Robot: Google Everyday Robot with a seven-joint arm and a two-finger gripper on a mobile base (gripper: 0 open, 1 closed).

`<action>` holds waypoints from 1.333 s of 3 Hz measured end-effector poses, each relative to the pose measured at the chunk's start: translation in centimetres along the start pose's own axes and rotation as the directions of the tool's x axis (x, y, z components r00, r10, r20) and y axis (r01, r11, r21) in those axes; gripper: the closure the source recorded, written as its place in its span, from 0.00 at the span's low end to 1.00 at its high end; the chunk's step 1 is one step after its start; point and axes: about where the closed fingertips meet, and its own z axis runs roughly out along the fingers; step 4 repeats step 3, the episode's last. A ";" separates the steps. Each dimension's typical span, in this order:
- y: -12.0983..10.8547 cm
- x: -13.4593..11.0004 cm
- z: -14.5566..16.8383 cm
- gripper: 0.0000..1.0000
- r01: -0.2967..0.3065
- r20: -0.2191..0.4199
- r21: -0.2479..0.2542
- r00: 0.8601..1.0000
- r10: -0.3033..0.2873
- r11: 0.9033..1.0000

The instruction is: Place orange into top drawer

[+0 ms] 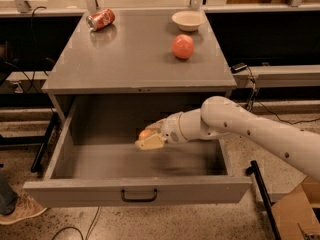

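The top drawer [135,189] is pulled wide open below the grey cabinet top, its black bar handle [139,196] centred on the front panel. My gripper [148,139] reaches in from the right and hovers above the drawer floor, left of the middle. It is opening around the orange [145,133], a small orange-yellow fruit that shows between the cream fingers [150,143]. The orange is being let go in the drawer.
On the cabinet top [130,59] lie a tipped red soda can [100,19] at back left, a white bowl [187,19] at back right and a reddish-pink apple-like fruit [183,46]. A cardboard box [295,214] stands at lower right. A shoe [17,210] shows at lower left.
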 end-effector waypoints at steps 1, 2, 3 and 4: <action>0.1 -0.2 -1.1 0.00 -0.001 0.010 0.009 1.000 0.001 1.000; -0.1 -0.4 -3.4 0.00 -0.003 0.026 0.044 1.000 0.002 0.999; -0.2 -1.1 -7.6 0.00 -0.002 0.070 0.099 0.998 -0.005 0.995; -0.2 -1.1 -7.6 0.00 -0.002 0.070 0.099 0.998 -0.005 0.995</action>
